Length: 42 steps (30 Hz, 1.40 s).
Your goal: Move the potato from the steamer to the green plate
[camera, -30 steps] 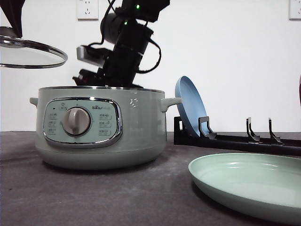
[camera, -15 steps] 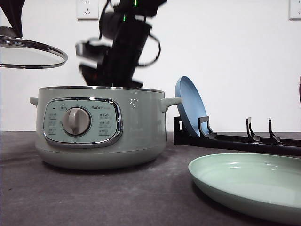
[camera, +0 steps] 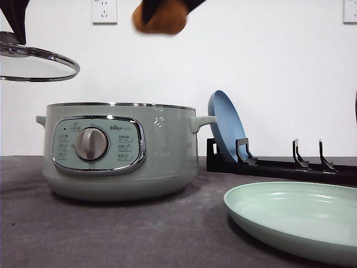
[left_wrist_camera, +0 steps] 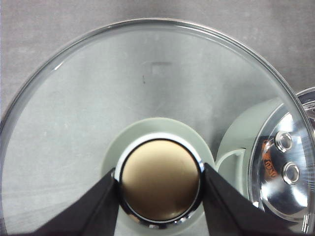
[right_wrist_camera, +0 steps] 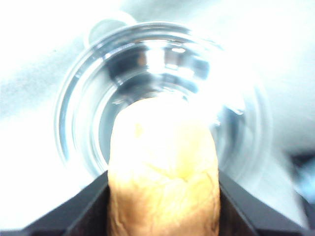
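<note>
While the right gripper (right_wrist_camera: 162, 206) pinches the potato (camera: 160, 17) between its jaws at the top centre of the front view, high above the open steamer (camera: 120, 151), the left gripper (left_wrist_camera: 160, 196) has its jaws closed on the knob (left_wrist_camera: 160, 183) of the glass lid (camera: 36, 61), held aloft at upper left. At lower right, the green plate (camera: 295, 220) lies on the worktop (camera: 111, 234), bare.

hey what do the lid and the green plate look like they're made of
Lid: clear glass, since the table shows through it, with a polished metal rim and shiny knob.
Green plate: probably glazed ceramic or melamine; smooth, glossy, soft highlights.
</note>
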Each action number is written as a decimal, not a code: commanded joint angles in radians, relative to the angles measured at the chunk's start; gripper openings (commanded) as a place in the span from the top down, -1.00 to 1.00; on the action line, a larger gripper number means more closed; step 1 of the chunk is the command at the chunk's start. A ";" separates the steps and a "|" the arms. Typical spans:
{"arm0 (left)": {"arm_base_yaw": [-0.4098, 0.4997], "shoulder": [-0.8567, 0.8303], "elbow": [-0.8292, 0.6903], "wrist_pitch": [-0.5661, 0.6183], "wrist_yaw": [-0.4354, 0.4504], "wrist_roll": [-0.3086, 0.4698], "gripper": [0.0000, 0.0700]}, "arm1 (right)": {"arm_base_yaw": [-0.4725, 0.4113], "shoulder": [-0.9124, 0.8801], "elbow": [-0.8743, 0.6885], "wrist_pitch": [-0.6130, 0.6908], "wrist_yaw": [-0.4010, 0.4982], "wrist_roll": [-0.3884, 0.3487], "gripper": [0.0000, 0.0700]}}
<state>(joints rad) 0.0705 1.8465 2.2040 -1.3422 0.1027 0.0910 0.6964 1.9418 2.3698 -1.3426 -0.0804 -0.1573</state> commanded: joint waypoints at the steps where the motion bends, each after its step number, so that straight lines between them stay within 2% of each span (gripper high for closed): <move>1: 0.000 -0.010 0.045 0.026 0.003 0.002 1.00 | 0.006 -0.091 -0.053 -0.075 0.028 0.022 0.46; 4: 0.000 -0.010 0.045 0.025 0.003 0.002 1.00 | -0.005 -0.257 -0.217 -0.075 0.053 0.057 0.46; 7: 0.000 -0.010 0.045 0.024 0.003 0.002 1.00 | -0.022 -0.417 -0.388 -0.074 0.034 0.113 0.46; 13: 0.000 -0.010 0.045 0.019 0.003 0.002 1.00 | -0.048 -0.681 -0.725 -0.071 0.033 0.148 0.46; 15: 0.000 -0.010 0.045 0.019 0.003 0.002 1.00 | -0.056 -0.746 -0.833 -0.036 0.032 0.185 0.46; 21: 0.000 -0.010 0.044 0.021 0.003 0.002 1.00 | -0.059 -0.901 -1.150 0.197 0.028 0.286 0.46; 26: -0.001 -0.010 0.043 0.025 0.003 0.002 1.00 | -0.060 -0.931 -1.373 0.368 0.028 0.369 0.46; 34: -0.012 -0.010 0.034 0.030 0.003 0.002 1.00 | -0.074 -0.891 -1.657 0.725 0.029 0.416 0.46; 37: -0.018 -0.010 0.031 0.030 0.003 0.002 1.00 | -0.093 -0.862 -1.707 0.793 0.029 0.417 0.46; 42: -0.022 -0.010 0.031 0.032 0.003 0.002 1.00 | -0.133 -0.801 -1.739 0.835 0.029 0.404 0.46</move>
<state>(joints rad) 0.0502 1.8465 2.2036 -1.3420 0.1028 0.0910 0.5624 1.1229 0.6318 -0.5186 -0.0525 0.2429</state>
